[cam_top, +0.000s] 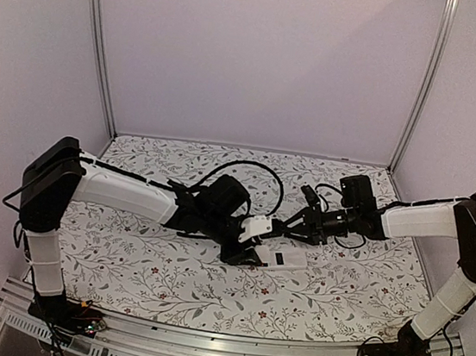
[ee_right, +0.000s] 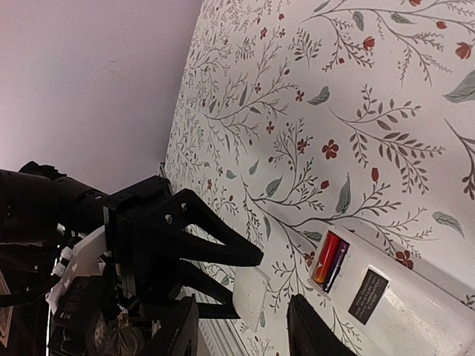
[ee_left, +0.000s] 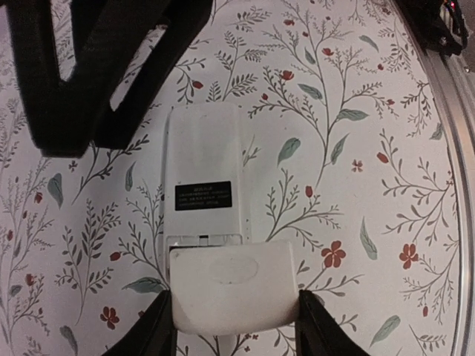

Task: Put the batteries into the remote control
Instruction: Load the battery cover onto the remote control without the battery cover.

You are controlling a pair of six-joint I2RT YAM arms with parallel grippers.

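The remote control lies back up on the flowered cloth, with a black label on its white back. It also shows in the right wrist view and the top view. Its battery bay is open, and two batteries lie in it side by side, one red-orange, one dark purple. My left gripper is shut on the loose white battery cover, held just over the remote's bay end. My right gripper is open and empty, hovering close over the remote, beside the left gripper.
The flowered cloth covers the table. A metal rail runs along the table's edge. Pale walls enclose the back and sides. Both arms meet at the middle of the table.
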